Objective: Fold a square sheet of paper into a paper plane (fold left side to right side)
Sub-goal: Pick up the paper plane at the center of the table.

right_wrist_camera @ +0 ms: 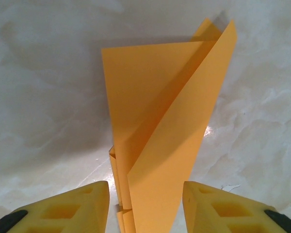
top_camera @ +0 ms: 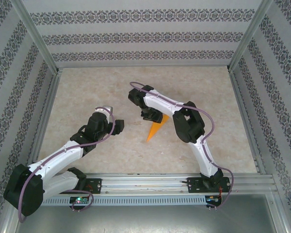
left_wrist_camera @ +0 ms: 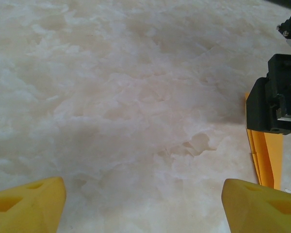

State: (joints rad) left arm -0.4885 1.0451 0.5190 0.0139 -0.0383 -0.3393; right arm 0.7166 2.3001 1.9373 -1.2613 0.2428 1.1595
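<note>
Your plane (top_camera: 155, 129) lies mid-bench (top_camera: 102, 87) with one flap lifted. Your right jaws stand open astride it, not pinching. Your left jaws, parted too, hover over the bench near the plane's left side.

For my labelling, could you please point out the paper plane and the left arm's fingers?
paper plane (right_wrist_camera: 179, 145): right wrist view, on its raised flap.
left arm's fingers (left_wrist_camera: 29, 204): left wrist view, lower-left yellow finger.
</note>
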